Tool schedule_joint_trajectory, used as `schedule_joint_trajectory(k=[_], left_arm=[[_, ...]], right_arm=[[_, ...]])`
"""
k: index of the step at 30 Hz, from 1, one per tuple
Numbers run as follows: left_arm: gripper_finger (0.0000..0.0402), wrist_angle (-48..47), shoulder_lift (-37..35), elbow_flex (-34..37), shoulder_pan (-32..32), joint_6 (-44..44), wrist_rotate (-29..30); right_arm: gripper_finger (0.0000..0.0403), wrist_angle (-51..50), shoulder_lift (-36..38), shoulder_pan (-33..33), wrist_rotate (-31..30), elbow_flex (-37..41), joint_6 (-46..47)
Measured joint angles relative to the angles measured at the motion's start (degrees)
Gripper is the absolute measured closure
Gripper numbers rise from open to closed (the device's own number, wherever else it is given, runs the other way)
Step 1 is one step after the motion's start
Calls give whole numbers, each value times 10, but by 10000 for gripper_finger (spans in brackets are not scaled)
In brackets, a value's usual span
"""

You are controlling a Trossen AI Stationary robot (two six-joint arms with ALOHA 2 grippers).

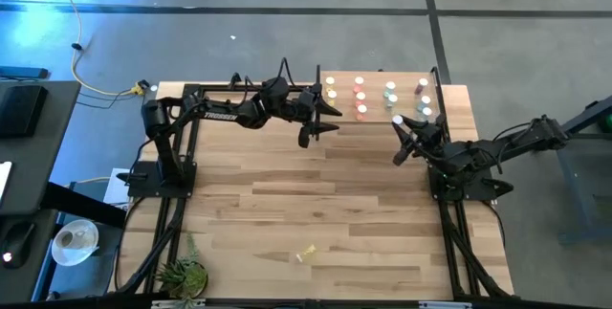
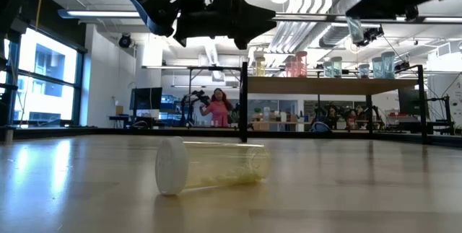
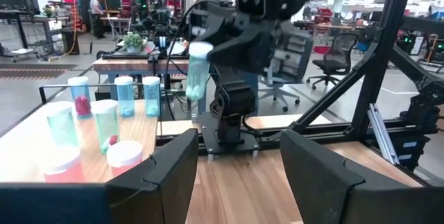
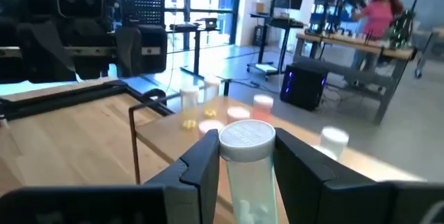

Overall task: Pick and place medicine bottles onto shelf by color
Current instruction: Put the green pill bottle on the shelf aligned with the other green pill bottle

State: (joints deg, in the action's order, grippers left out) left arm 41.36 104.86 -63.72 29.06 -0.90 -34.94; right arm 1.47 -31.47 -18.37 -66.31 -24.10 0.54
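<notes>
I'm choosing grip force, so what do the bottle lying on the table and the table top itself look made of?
The lying bottle looks like clear, yellow-tinted plastic: the small contents show through its wall. Its white cap seems matte opaque plastic. The table looks like wood in pale and brown strips with a smooth, slightly glossy finish, since window light reflects off it in the low view.

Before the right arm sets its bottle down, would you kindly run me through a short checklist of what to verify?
1. Right gripper shut on the teal bottle, cap up: ok.
2. Shelf holds standing bottles sorted in columns; teal column is there: ok.
3. Free spot in the teal column: cannot tell.
4. Left gripper open, empty, hovering beside the shelf, apart from the right arm: ok.
5. Yellow bottle lying on the table, not yet shelved: not ok.
</notes>
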Motion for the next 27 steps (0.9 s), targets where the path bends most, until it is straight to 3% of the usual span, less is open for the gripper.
schedule_joint_trajectory(k=[13,19,27], left_arm=[[206,-46,0,0,2,11,0],[206,-88,-8,1,14,10,0],[206,-72,-8,23,17,16,0]], right_arm=[[295,4,8,0,-14,79,141],[295,-2,6,-4,-29,82,175],[295,-57,-38,-44,-59,82,271]])
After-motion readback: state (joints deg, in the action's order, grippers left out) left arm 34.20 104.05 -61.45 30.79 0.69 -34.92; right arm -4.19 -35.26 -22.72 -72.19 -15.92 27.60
